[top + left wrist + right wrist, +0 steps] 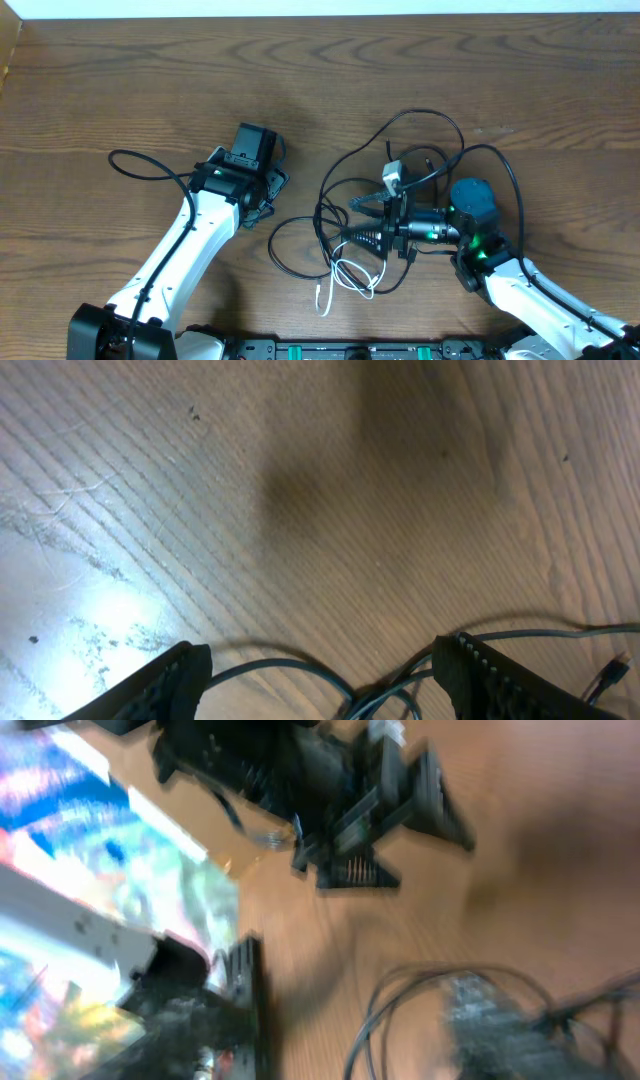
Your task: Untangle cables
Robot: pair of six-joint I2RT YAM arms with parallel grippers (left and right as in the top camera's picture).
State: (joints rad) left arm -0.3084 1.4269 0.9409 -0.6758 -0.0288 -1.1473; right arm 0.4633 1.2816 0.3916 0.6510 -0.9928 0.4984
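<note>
Sprawling thin black cables (pixel 420 112) loop over grained wood table (pixel 120 90); left claw (pixel 325 675), right claw (pixel 350 220) both apart.

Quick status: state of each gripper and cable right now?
left gripper, open
right gripper, open, over the tangle
black cables, tangled together, lying on the table
white cable, loosely looped at the tangle's near edge

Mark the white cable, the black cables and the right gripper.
white cable (pixel 350 280), overhead view, on its bunched loops.
black cables (pixel 420 112), overhead view, top of the far loop.
right gripper (pixel 356 218), overhead view, midway between its fingertips.
</note>
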